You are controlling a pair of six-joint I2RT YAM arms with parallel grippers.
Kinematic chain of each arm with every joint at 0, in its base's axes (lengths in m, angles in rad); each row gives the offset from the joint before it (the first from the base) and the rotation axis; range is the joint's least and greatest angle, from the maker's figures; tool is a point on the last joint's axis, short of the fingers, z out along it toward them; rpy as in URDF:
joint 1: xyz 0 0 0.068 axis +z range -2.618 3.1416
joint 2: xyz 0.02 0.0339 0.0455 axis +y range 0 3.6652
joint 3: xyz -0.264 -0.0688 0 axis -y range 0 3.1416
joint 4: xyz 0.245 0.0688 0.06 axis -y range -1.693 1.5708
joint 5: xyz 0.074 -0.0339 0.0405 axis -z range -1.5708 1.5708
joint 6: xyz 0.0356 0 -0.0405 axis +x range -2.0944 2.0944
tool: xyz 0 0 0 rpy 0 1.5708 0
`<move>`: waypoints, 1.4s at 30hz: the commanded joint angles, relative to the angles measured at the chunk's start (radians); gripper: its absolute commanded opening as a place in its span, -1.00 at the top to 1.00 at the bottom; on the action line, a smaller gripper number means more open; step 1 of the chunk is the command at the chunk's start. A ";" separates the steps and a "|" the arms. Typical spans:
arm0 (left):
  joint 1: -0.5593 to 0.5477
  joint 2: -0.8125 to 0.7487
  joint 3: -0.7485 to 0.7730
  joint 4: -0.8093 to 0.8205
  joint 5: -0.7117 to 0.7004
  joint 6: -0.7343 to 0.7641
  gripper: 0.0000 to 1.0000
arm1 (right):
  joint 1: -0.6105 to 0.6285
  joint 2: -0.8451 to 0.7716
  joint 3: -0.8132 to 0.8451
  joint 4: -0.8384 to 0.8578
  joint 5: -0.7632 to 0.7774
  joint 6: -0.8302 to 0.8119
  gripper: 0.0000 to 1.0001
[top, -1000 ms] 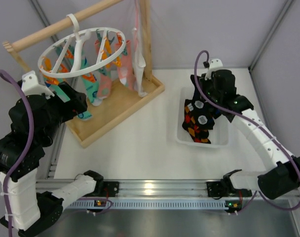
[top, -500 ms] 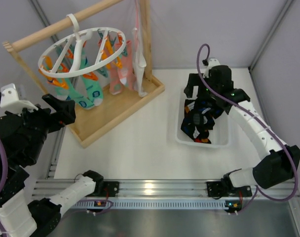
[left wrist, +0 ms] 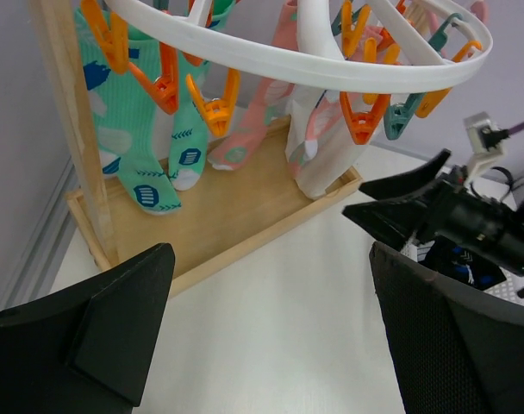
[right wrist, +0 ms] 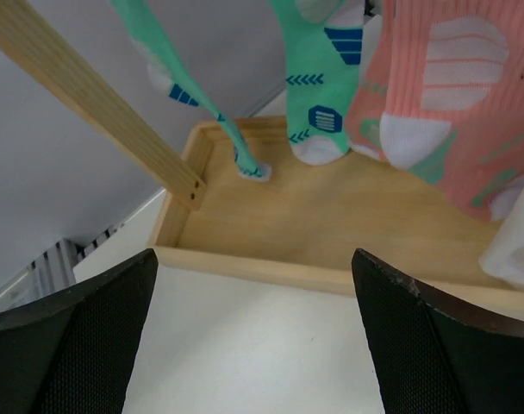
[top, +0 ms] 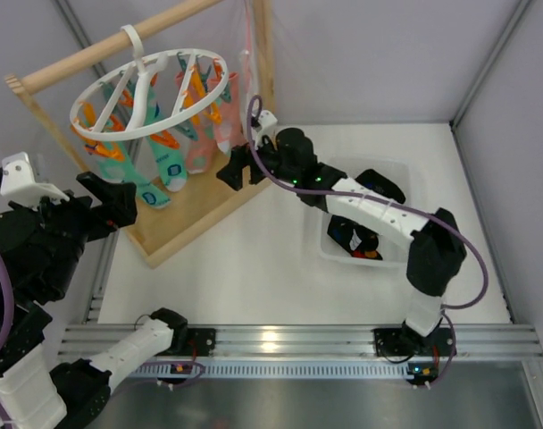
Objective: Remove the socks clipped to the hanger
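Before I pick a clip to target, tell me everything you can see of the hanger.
The hanger is a white plastic ring with cross bars, hanging tilted by its hook from the wooden rail. Orange and teal clips line it underneath; several grip teal and pink socks that dangle over the wooden base tray.

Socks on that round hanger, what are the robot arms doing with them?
The right robot arm is reaching toward the socks on the white hanger. Teal and pink ones hang from its clips over a wooden tray. The right gripper is stretched out next to them, open and holding nothing. The left gripper waits on the other side, open too. A few dark socks lie in the white bin.
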 commanded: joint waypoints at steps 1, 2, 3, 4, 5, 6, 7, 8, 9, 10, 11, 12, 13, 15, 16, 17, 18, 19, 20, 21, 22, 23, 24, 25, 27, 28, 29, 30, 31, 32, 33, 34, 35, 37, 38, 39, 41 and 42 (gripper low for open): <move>-0.001 0.001 -0.015 0.016 0.020 -0.016 -0.97 | 0.033 0.123 0.176 0.140 0.133 0.020 -0.79; -0.001 -0.001 -0.022 0.016 0.023 -0.021 -0.97 | 0.041 0.184 0.202 0.142 0.163 0.001 -0.78; 0.001 -0.001 -0.025 0.016 0.033 -0.027 -0.97 | 0.061 0.209 0.242 0.143 0.209 -0.012 -0.79; -0.001 -0.001 -0.035 0.016 0.037 -0.034 -0.96 | 0.070 0.254 0.256 0.155 0.292 -0.045 -0.79; -0.001 -0.002 -0.038 0.016 0.042 -0.039 -0.97 | 0.079 0.272 0.267 0.164 0.334 -0.056 -0.79; -0.001 -0.002 -0.043 0.019 0.046 -0.042 -0.96 | 0.090 0.292 0.288 0.175 0.374 -0.064 -0.79; -0.001 -0.002 -0.048 0.018 0.057 -0.045 -0.97 | 0.096 0.311 0.298 0.206 0.426 -0.079 -0.80; -0.001 -0.002 -0.060 0.018 0.060 -0.048 -0.97 | 0.098 0.350 0.311 0.215 0.449 -0.085 -0.79; -0.001 -0.002 -0.063 0.018 0.066 -0.050 -0.97 | 0.101 0.370 0.342 0.220 0.476 -0.092 -0.79; -0.001 -0.002 -0.066 0.019 0.076 -0.054 -0.97 | 0.101 0.390 0.356 0.227 0.512 -0.108 -0.80; -0.001 -0.002 -0.072 0.021 0.080 -0.056 -0.97 | 0.101 0.425 0.371 0.246 0.521 -0.118 -0.79; -0.001 -0.002 -0.074 0.022 0.086 -0.058 -0.97 | 0.101 0.446 0.405 0.252 0.523 -0.127 -0.79; 0.001 -0.002 -0.075 0.027 0.091 -0.059 -0.97 | 0.099 0.465 0.431 0.257 0.520 -0.160 -0.78; 0.001 0.002 -0.075 0.031 0.109 -0.056 -0.97 | 0.104 0.528 0.501 0.263 0.549 -0.187 -0.73; -0.001 0.002 -0.072 0.034 0.112 -0.053 -0.97 | 0.105 0.542 0.512 0.275 0.585 -0.203 -0.70; -0.001 0.005 -0.069 0.039 0.126 -0.051 -0.97 | 0.105 0.562 0.514 0.321 0.602 -0.213 -0.65; -0.001 0.004 -0.060 0.041 0.131 -0.047 -0.97 | 0.105 0.571 0.517 0.336 0.627 -0.219 -0.63; -0.001 0.010 -0.057 0.044 0.137 -0.041 -0.97 | 0.104 0.581 0.522 0.349 0.673 -0.224 -0.61; -0.001 0.013 -0.048 0.044 0.140 -0.036 -0.97 | 0.105 0.597 0.528 0.359 0.690 -0.228 -0.54; -0.001 0.016 -0.043 0.044 0.140 -0.028 -0.97 | 0.102 0.608 0.543 0.376 0.702 -0.231 -0.51; -0.001 0.019 -0.035 0.044 0.140 -0.024 -0.97 | 0.101 0.617 0.551 0.387 0.719 -0.245 -0.46; -0.001 0.019 -0.035 0.044 0.140 -0.019 -0.97 | 0.101 0.639 0.558 0.395 0.725 -0.256 -0.35; 0.001 0.021 -0.032 0.042 0.137 -0.016 -0.97 | 0.101 0.648 0.577 0.405 0.730 -0.265 -0.26; -0.001 0.021 -0.031 0.042 0.137 -0.009 -0.97 | 0.101 0.656 0.586 0.410 0.748 -0.285 -0.19; -0.001 0.024 -0.029 0.042 0.146 -0.002 -0.97 | 0.098 0.673 0.597 0.421 0.765 -0.294 -0.11; -0.001 0.022 -0.029 0.042 0.149 -0.002 -0.97 | 0.096 0.680 0.598 0.428 0.773 -0.297 -0.11; 0.001 0.024 -0.031 0.042 0.151 -0.001 -0.97 | 0.093 0.685 0.604 0.428 0.773 -0.299 -0.01; -0.001 0.028 -0.032 0.042 0.152 0.001 -0.97 | 0.086 0.688 0.606 0.428 0.776 -0.300 0.11; 0.001 0.031 -0.034 0.042 0.152 0.004 -0.97 | 0.082 0.687 0.606 0.425 0.782 -0.305 0.30; -0.001 0.037 -0.029 0.042 0.155 0.005 -0.97 | 0.081 0.674 0.594 0.424 0.787 -0.306 0.74; 0.001 0.045 -0.028 0.042 0.160 0.010 -0.97 | 0.081 0.661 0.576 0.427 0.785 -0.306 0.84; 0.001 0.053 -0.019 0.042 0.172 0.011 -0.97 | 0.082 0.619 0.550 0.460 0.761 -0.309 0.98; -0.001 0.071 0.003 0.044 0.187 0.013 -0.97 | 0.087 0.595 0.479 0.480 0.747 -0.311 1.00; 0.001 0.091 0.038 0.048 0.252 0.019 -0.97 | 0.090 0.511 0.402 0.522 0.686 -0.310 1.00; -0.001 0.103 0.053 0.053 0.270 0.019 -0.97 | 0.099 0.483 0.332 0.549 0.678 -0.308 1.00; 0.001 0.116 0.093 0.062 0.290 0.016 -0.97 | 0.105 0.457 0.298 0.560 0.673 -0.309 1.00; -0.001 0.126 0.129 0.105 0.347 0.013 -0.97 | 0.119 0.368 0.183 0.585 0.649 -0.305 1.00; -0.001 0.131 0.144 0.117 0.362 0.004 -0.97 | 0.136 0.339 0.143 0.621 0.650 -0.303 1.00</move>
